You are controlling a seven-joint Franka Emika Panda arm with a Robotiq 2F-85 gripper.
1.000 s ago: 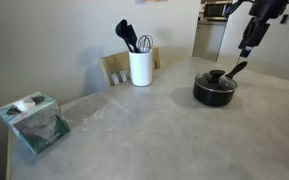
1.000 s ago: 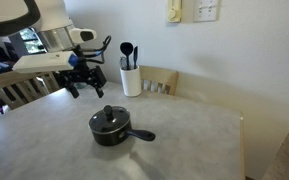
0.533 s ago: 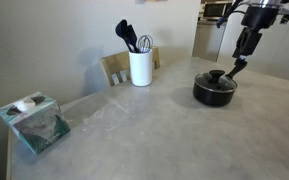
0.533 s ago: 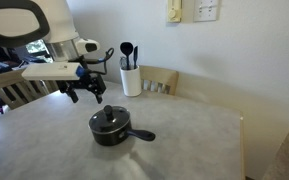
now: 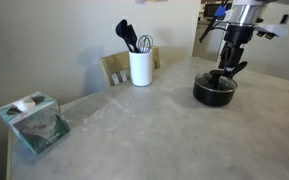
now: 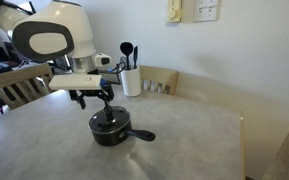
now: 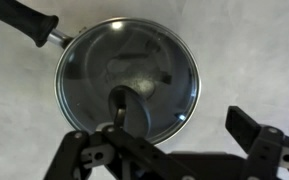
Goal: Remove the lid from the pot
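Hovering just above the lid [image 7: 134, 55] with fingers [image 7: 252, 128] spread apart, clamped on nothing. Closed over the pot [image 5: 214, 94] on the tabletop [image 6: 189, 140] — black knob [image 7: 134, 105] upward, well apart from the white utensil crock [image 5: 140, 68].

Both exterior views share the pot [image 5: 214, 93] [image 6: 110, 133]; wrist view looks down.

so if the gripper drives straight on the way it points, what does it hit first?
The gripper points down at the lid on the pot; likely its knob first, though that sits off-centre between the open jaws.
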